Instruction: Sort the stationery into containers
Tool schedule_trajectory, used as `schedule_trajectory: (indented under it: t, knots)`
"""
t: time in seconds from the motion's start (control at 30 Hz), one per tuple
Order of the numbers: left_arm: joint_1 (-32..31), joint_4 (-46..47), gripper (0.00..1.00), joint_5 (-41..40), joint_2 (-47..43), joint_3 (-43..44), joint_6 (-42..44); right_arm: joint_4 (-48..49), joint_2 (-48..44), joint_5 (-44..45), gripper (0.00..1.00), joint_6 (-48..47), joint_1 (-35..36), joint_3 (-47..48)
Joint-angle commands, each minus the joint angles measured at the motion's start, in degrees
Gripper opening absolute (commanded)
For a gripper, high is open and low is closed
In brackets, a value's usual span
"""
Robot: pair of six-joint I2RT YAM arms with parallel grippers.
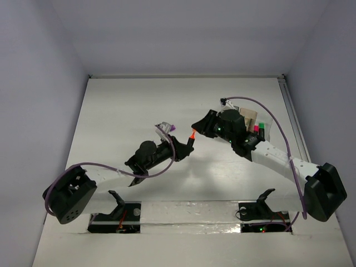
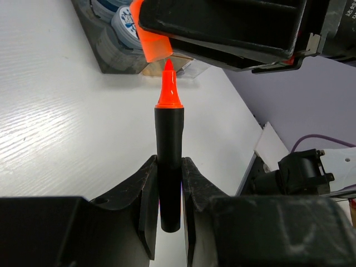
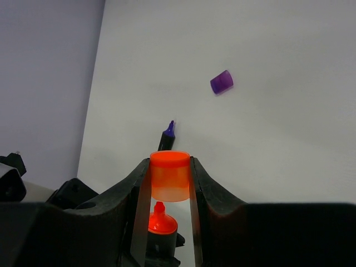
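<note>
capping the orange highlighter (image 2: 168, 133); most sorting is left, we judge

our left end effector (image 2: 168, 167) pinches it, tip just short of the orange cap (image 3: 169, 178) pinched in the right end effector (image 3: 170, 167). beyond the right one, a purple cap (image 3: 221, 82) and open purple marker (image 3: 167, 135) lie on the white bench (image 2: 67, 128); round pieces (image 2: 125, 22) fill the grey holder (image 2: 92, 50). pale walls (image 1: 33, 83) around.

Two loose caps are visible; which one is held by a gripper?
The orange cap, pinched in the right gripper close to the orange marker tip; the purple cap lies free on the table.
</note>
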Motion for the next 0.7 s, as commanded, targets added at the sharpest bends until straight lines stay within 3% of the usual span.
schedule_trajectory:
  t: [0.0,0.67]
  knots:
    - [-0.68,4.47,0.0,0.1,0.72,2.44,0.48,3.95,-0.77,0.61,0.09,0.12,0.52,0.02]
    - [-0.68,5.44,0.0,-2.54,1.16,3.41,0.21,1.92,-1.21,6.57,0.09,-1.63,5.35,1.25]
